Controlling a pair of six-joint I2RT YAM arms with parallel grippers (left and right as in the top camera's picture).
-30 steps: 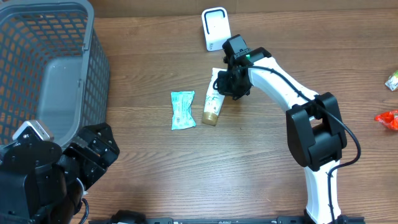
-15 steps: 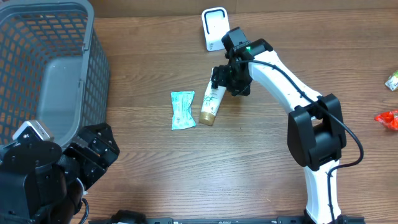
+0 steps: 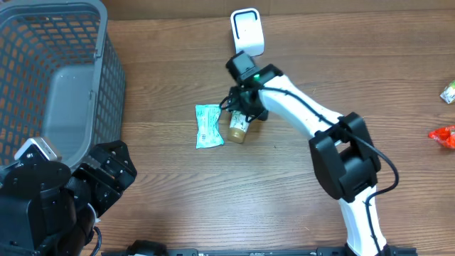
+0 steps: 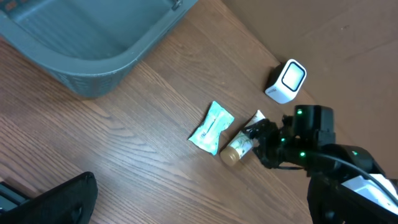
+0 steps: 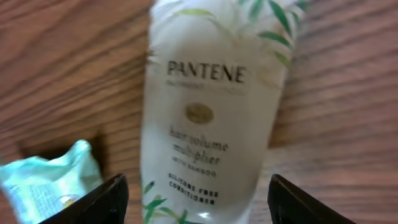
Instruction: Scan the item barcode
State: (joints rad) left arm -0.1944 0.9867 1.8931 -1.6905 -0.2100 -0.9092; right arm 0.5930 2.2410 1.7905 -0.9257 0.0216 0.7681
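Judging by the layout, no scan has happened: the Pantene tube [image 5: 208,124] lies flat directly beneath the right gripper [image 5: 198,196], whose fingers [image 5: 106,199] stand spread either side of it, unclamped, with the white scanner [image 3: 247,32] near, just beyond. Grasping, lifting and presenting it there are left. The left gripper [image 3: 105,176] gapes wide, empty. Counted: one grey basket [image 3: 106,64] well away from the right gripper, one tube, one scanner, one teal packet [image 3: 208,126] just beside the gripper, and two small wrappers, red [image 3: 442,135] and green [image 3: 448,92], far off.
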